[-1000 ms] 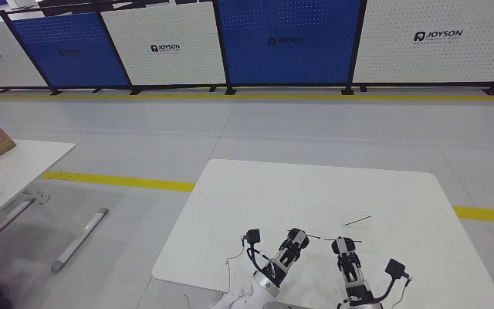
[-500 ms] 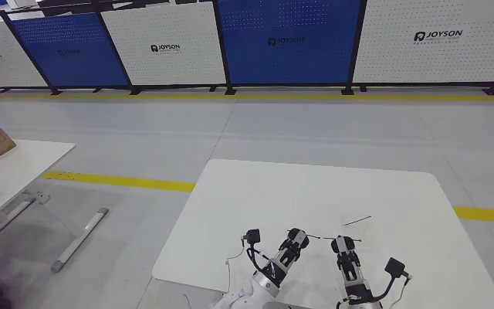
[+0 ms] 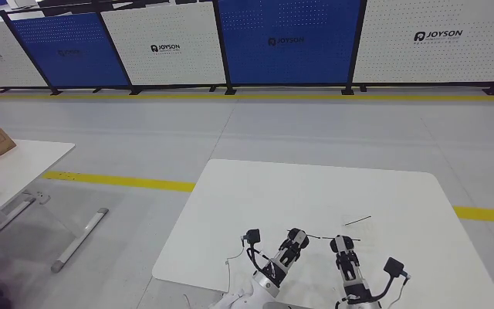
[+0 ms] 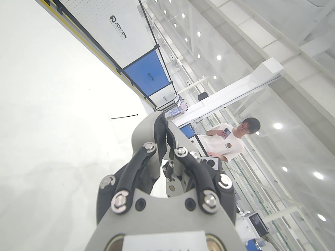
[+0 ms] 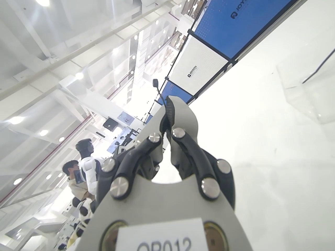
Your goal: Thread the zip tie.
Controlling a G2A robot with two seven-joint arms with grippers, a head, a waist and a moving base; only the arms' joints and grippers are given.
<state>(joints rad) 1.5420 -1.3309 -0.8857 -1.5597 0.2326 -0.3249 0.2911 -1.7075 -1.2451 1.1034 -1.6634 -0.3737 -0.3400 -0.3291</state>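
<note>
Top view: two zip ties (image 3: 325, 239) held above the table (image 3: 309, 185), one in each gripper.
The head to be threaded is on the left gripper's tie; the right gripper is pressed together on the other tie, its free end pointing left. That end should be lined up squarely with the head's slot before being fed.

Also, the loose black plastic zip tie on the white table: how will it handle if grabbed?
Probably light and bendy: the loose black plastic zip tie is a thin strip. It lies flat on the white table, so likely hard to pinch; a push may slide it.
</note>
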